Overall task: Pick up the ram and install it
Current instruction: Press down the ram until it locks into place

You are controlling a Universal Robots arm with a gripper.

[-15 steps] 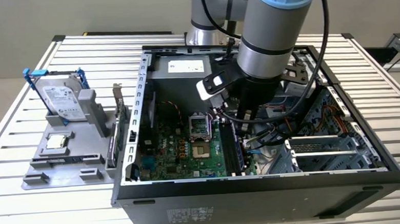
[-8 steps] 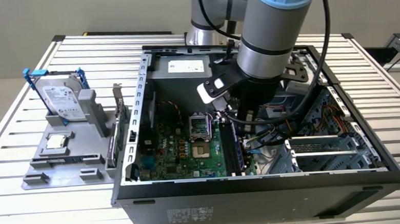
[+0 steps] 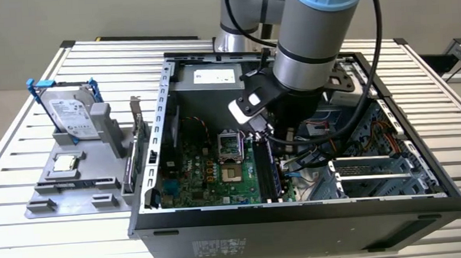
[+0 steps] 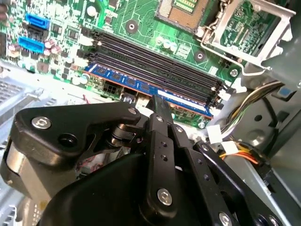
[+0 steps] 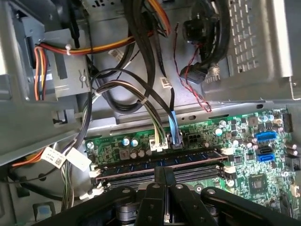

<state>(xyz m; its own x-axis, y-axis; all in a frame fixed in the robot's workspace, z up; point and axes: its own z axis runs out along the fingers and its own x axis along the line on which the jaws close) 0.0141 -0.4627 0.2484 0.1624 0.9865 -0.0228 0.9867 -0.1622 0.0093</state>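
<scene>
— Slatted metal table (image 3: 30, 234) under everything, right? What sits nearest on it?

— An open computer case (image 3: 298, 217), lying on its side, its dark front wall closest in the exterior view. Just behind that wall lies the green motherboard (image 3: 209, 177).

— And the arm?

— It comes down from above into the case, its grey and blue body (image 3: 309, 48) filling the middle. The gripper (image 4: 157, 106) is low over the board, at the black memory slots (image 4: 155, 63).

— Where is the ram?

— The ram (image 4: 141, 87) is a long blue stick standing in the outermost slot, the one closest to the fingers in the second wrist view. In the first wrist view it runs across the board as a blue strip (image 5: 155, 162) just beyond the fingertips (image 5: 162, 176).

— Is the gripper squeezing it?

— Its fingers are drawn together into one narrow tip, closed, and that tip meets the stick's upper edge. Whether it is pinching the stick or only pressing on it, I cannot tell.

— Farther out?

— Past the slots, the processor socket (image 4: 183, 9) with its silver frame open. Bundled cables (image 5: 146, 108) run along the case wall. On the exterior view's left, a grey tray (image 3: 75, 184) on the table holds a hard drive (image 3: 70, 116) standing up in blue rails.
</scene>
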